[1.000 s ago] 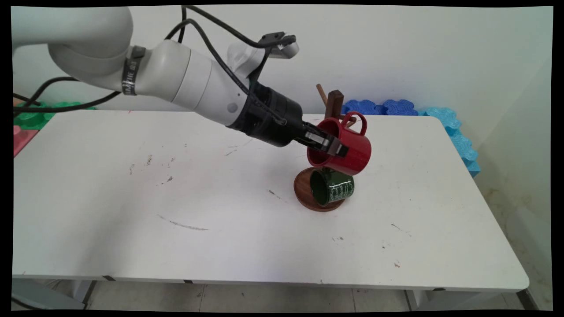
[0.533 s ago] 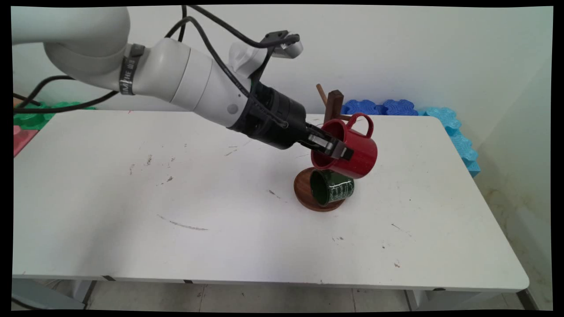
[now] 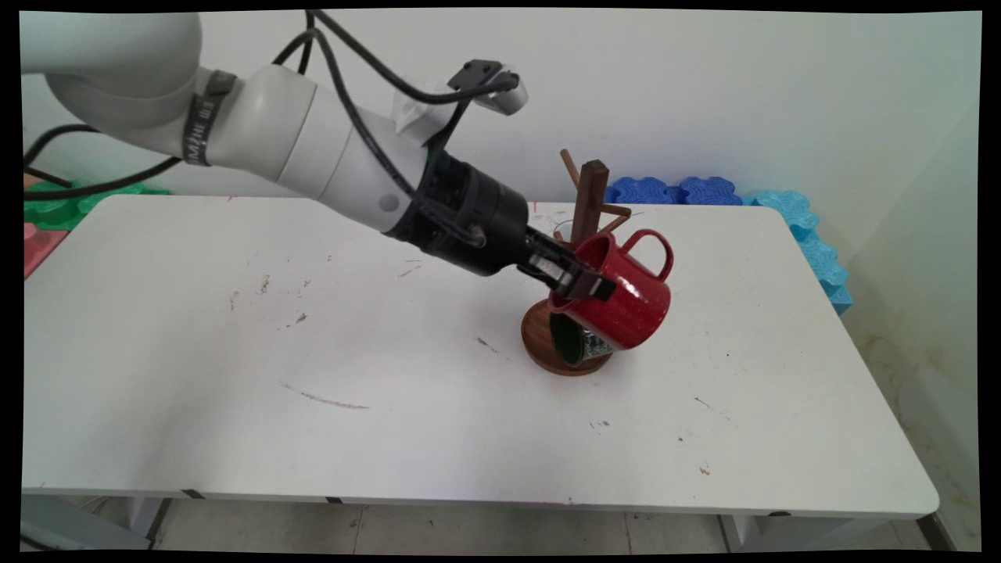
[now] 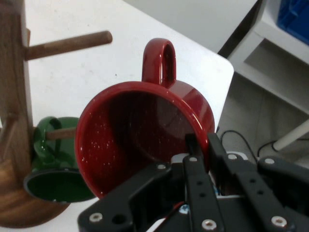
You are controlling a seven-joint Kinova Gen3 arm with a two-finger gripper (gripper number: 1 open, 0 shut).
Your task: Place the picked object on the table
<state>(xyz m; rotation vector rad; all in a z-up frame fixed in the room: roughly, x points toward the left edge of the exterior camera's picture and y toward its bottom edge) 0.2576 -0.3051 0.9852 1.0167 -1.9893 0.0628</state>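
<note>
My gripper (image 3: 585,283) is pinched tight on the rim of the red mug (image 3: 626,293) — one finger inside the cup, one outside. In my hand view the gripper (image 4: 200,147) bites the mug's lower right rim. The red mug (image 4: 145,135) is shiny, with tiny pale specks, and its loop handle (image 4: 159,60) sticks up at the top. It is tipped on its side, mouth toward me, and hangs in the air just in front of the wooden mug tree (image 3: 590,195), above the tree's round brown base (image 3: 539,344).

On the left of my hand view stands the tree's post (image 4: 12,96), with a peg (image 4: 67,44) poking out to the right. The peg is free and sits apart from the red handle. Lower down, a green mug (image 4: 53,181) hangs by its handle on a short peg.

In the main view the red mug covers most of the green mug (image 3: 577,346), so I only see most of its dark mouth and a bit of its printed side. The base is partly hidden too. Behind the white table (image 3: 313,375), blue foam blocks (image 3: 680,190) lie by the wall, and green ones (image 3: 47,207) are cut off behind my arm.

A second ago the red mug was higher and closer to the post, and the green mug showed clearly. Now the red one is lower and a bit more to the right.
</note>
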